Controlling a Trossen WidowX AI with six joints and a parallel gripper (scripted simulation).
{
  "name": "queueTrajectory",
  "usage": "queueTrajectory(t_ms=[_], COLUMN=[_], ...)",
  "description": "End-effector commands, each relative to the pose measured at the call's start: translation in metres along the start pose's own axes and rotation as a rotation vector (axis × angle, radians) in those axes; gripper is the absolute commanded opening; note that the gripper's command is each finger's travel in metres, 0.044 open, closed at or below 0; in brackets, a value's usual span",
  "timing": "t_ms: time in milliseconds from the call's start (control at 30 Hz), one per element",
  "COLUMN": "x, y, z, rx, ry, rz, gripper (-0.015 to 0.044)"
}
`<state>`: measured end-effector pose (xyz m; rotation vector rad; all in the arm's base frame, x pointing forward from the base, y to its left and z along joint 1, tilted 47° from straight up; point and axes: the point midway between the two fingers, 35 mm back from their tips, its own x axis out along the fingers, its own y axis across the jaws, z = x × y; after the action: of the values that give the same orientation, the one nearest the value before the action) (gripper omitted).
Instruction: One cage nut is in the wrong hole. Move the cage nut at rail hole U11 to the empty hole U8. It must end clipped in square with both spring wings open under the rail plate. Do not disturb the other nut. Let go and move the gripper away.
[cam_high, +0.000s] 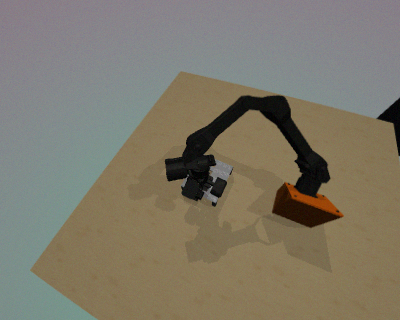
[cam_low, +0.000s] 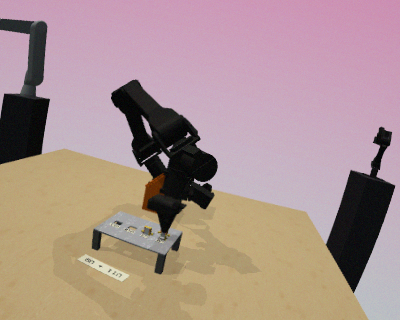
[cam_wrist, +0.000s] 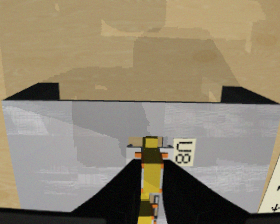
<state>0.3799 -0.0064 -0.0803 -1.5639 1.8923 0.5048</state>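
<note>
Yellow, springy cage nut (cam_low: 164, 236) (cam_wrist: 151, 156), pinched in the gripper (cam_high: 202, 192) (cam_low: 165, 231) (cam_wrist: 151, 167) at U8; presumably light, best gripped squarely by its body.

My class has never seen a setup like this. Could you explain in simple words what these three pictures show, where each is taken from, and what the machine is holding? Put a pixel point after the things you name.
The machine is one black jointed arm on an orange base (cam_high: 307, 212) (cam_low: 153, 194). The top picture looks down from above, the exterior one from the side, and the wrist one from the arm's own wrist.

On the wooden table (cam_high: 125, 240) (cam_low: 45, 200) stands a grey rail plate (cam_high: 224, 169) (cam_low: 112, 230) (cam_wrist: 40, 160) on dark legs, with a row of holes. A paper strip (cam_low: 103, 268) lies beside it.

The gripper (cam_low: 164, 232) (cam_wrist: 151, 167) is shut on a yellow-and-silver cage nut (cam_wrist: 151, 175) at the hole labelled U8. Whether it is clipped in cannot be seen.
</note>
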Motion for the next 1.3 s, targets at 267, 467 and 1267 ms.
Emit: queueTrajectory(t_ms=[267,467,1267], x=[0.0004,0.0007,0.0005], y=[0.0008,0.0013,0.0014], z=[0.0004,0.0004,-0.0007], rx=[0.002,0.003,0.003], ry=[0.000,0.001,0.003], rz=[-0.017,-0.027,-0.047], gripper=[0.0026,0.0026,0.0026])
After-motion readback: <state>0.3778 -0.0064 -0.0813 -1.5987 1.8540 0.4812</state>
